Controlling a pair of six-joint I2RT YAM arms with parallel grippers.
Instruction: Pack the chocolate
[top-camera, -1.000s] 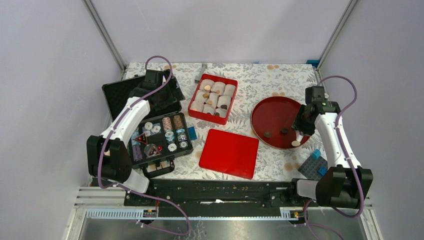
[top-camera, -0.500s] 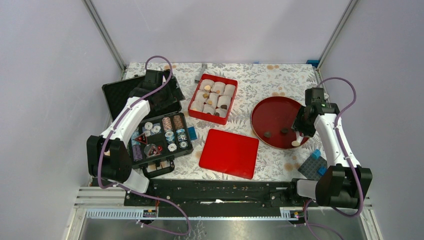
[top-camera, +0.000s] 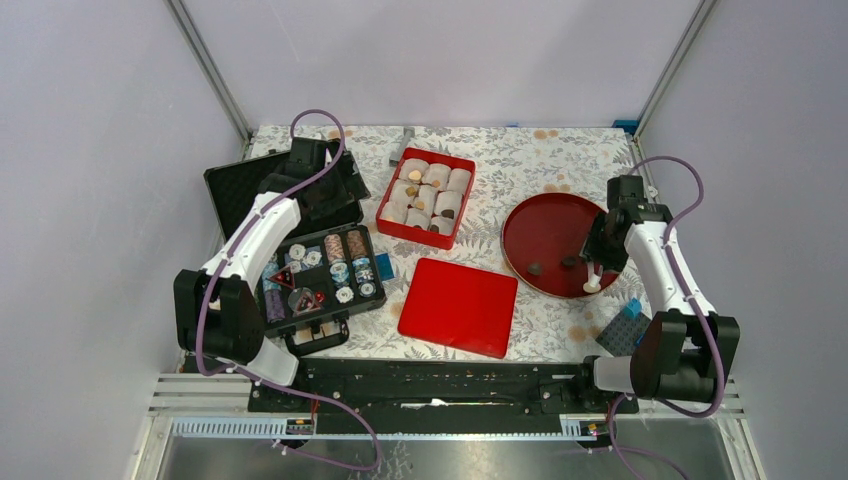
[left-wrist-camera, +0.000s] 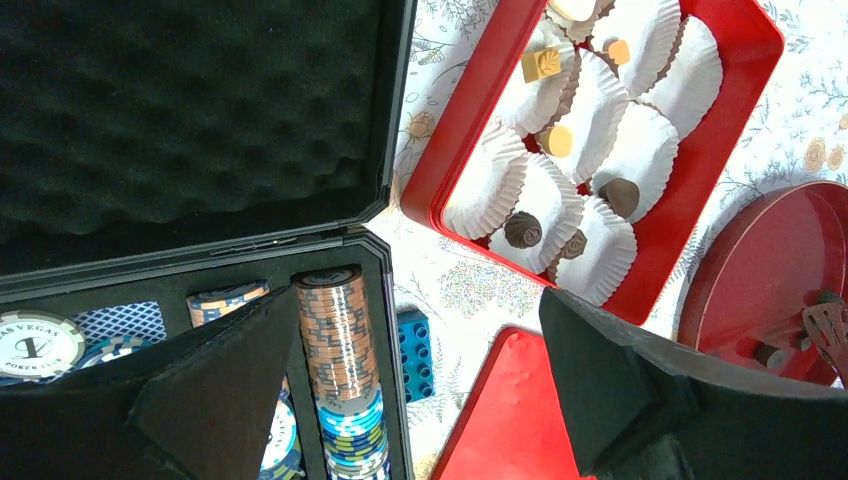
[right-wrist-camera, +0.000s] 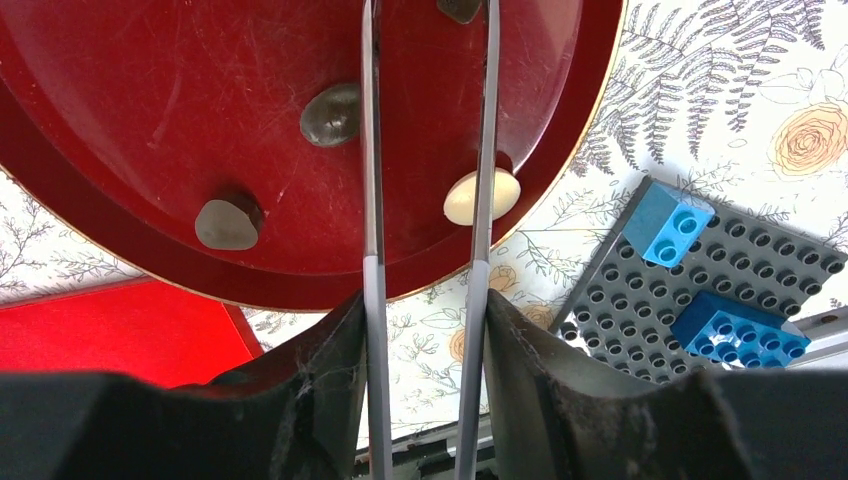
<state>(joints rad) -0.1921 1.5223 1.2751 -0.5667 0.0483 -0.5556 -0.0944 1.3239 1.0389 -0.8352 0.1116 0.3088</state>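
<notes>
Chocolate (right-wrist-camera: 480, 197), seemingly touching half-open right end effector (right-wrist-camera: 430, 40)

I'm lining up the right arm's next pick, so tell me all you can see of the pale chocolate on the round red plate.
The pale chocolate is a small cream-coloured rounded lump, smooth and slightly glossy, seemingly whole. It lies on the round red plate just inside its near-right rim, apart from the dark pieces. One thin finger of the open right gripper crosses over it in the wrist view; whether they touch cannot be told.
</notes>
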